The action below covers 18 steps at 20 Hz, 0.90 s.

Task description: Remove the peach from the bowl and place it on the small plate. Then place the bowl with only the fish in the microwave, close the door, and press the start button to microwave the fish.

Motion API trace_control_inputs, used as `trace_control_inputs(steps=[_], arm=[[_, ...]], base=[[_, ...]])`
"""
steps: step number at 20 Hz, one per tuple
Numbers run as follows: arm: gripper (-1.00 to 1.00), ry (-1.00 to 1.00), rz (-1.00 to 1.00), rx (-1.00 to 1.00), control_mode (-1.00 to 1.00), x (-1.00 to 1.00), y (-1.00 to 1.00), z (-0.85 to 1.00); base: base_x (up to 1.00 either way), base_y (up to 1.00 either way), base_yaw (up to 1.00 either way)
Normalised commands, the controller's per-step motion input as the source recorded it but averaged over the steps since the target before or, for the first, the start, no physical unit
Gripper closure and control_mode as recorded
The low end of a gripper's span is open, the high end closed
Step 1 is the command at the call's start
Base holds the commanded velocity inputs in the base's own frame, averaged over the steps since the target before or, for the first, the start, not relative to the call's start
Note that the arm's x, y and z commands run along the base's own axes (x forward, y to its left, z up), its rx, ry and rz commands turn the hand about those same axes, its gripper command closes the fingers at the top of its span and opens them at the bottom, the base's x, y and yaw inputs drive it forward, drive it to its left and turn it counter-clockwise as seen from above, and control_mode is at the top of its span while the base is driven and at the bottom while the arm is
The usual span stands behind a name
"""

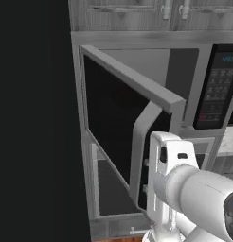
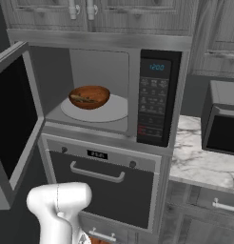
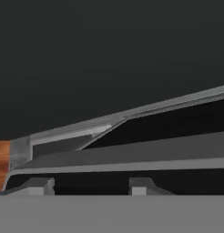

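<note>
I see the bowl (image 2: 89,96) with the fish already on the microwave (image 2: 157,57) turntable, so closing comes next. The door (image 1: 123,127) hangs open at nine o'clock of the cavity. My gripper (image 3: 89,185) faces its edge; whether it is open I cannot tell.

The microwave (image 2: 114,95) has that brushed, matt grey metal look on its frame, and its door (image 1: 123,127) carries a dark, glossy glass pane with a smooth metal handle. Inside, the bowl (image 2: 89,96) looks like polished brown wood, slightly shiny, sitting on a smooth white turntable (image 2: 107,110). Control panel (image 2: 154,97) is glossy black plastic. Cupboards (image 2: 100,16) up top are grey wood with visible grain. The desk (image 2: 199,162) looks like polished white marble with grey veins. The robot arm (image 1: 194,194) is smooth, glossy white plastic.
</note>
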Motion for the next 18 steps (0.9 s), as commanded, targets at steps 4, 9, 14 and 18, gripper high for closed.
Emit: trace_control_inputs(steps=[4,9,14,18], arm=[[-1.0,0.0,-0.13,0.02,-1.0,0.48,-0.53,0.27],[-1.0,0.0,-0.16,0.02,-1.0,0.52,-0.53,0.1],[-1.0,0.0,-0.18,0.02,-1.0,0.61,-0.49,0.09],[-1.0,0.0,-0.1,0.04,-1.0,0.73,-0.53,0.06]], base=[[0.0,0.0,0.0],[0.0,0.0,0.0],[0.0,0.0,0.0],[0.0,0.0,0.0]])
